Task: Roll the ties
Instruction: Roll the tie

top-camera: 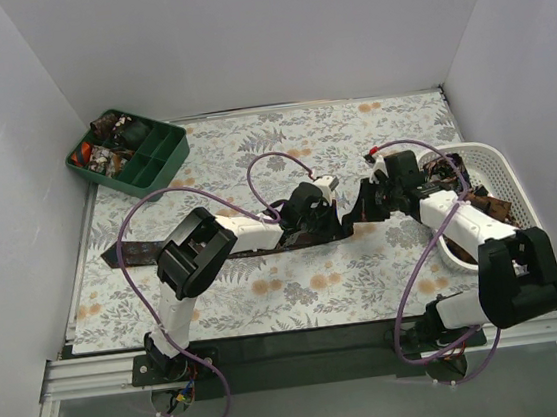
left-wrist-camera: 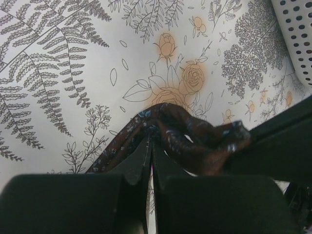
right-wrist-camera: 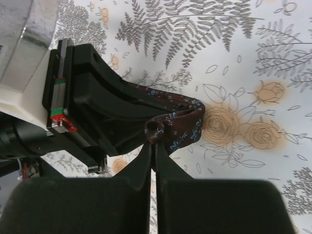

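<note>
Tie (top-camera: 143, 252), brown with small pale flowers, lies stretched on the mat (top-camera: 367, 279) to the left of the basket (top-camera: 494, 154). Its pointed end is well away from the basket and its other end is bunched into a loose first fold near the basket. Left gripper (left-wrist-camera: 150, 148): fingers pressed together, pinching the fabric just behind the fold. Right gripper (right-wrist-camera: 152, 148): fingers likewise pressed together, nipping the fold's edge on the basket side. The cloth looks light, limp and somewhat slick. It would likely crease easily and uncurl if let go, so it is best held at the folded end, across the width, leaving the flat length free to feed the roll. Inside the basket lie more dark ties (top-camera: 493, 207). Tray (top-camera: 167, 161), far left of the basket at the back, holds items too small to identify.
</note>
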You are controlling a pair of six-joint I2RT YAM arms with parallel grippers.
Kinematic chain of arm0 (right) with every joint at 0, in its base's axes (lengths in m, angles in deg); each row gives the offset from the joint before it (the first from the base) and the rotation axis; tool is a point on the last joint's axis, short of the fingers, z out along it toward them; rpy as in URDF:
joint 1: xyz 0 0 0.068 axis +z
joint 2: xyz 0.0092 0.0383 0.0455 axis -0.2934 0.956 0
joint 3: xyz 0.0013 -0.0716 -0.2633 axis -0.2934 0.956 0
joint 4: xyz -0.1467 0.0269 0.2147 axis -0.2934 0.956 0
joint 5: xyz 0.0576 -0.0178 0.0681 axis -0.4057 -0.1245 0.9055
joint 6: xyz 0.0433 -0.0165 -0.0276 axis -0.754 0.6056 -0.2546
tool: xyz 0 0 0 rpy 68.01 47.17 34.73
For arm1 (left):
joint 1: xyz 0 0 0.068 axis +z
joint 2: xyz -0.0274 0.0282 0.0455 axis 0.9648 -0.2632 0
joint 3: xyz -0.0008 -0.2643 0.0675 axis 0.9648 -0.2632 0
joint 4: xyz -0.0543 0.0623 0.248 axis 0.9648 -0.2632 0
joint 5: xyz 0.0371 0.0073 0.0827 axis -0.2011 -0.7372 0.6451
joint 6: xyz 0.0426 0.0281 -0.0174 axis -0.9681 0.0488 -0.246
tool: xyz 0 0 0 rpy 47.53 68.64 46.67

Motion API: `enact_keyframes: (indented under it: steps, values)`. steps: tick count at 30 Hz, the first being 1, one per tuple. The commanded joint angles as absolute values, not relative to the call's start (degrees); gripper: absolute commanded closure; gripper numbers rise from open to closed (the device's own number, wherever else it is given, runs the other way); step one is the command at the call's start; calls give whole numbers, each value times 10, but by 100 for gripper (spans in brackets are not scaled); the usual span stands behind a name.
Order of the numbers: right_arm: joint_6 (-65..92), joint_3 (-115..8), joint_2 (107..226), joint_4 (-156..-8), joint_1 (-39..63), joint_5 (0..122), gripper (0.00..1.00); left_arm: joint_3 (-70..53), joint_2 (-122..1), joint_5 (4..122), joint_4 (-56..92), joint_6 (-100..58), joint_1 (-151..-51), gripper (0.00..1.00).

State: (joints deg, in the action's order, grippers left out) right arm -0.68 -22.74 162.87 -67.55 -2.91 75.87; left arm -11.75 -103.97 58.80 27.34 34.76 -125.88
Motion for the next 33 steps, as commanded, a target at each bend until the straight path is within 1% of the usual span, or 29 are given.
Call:
enact_keyframes:
  steps: [1,5,12,23,33]
  values:
    - [-42,-246,1640,-716,-20,801,99,-126,-1045,607,268,345,-1261,100]
    - [-53,-235,1659,-740,-14,826,99,-129,-1043,606,275,348,-1260,100]
    - [-61,-206,1662,-784,-10,817,99,-141,-1029,611,294,350,-1261,100]
    - [-25,-204,1660,-763,-10,778,99,-152,-986,637,297,338,-1260,100]
    - [5,-218,1660,-725,-9,744,99,-172,-943,649,278,333,-1251,94]
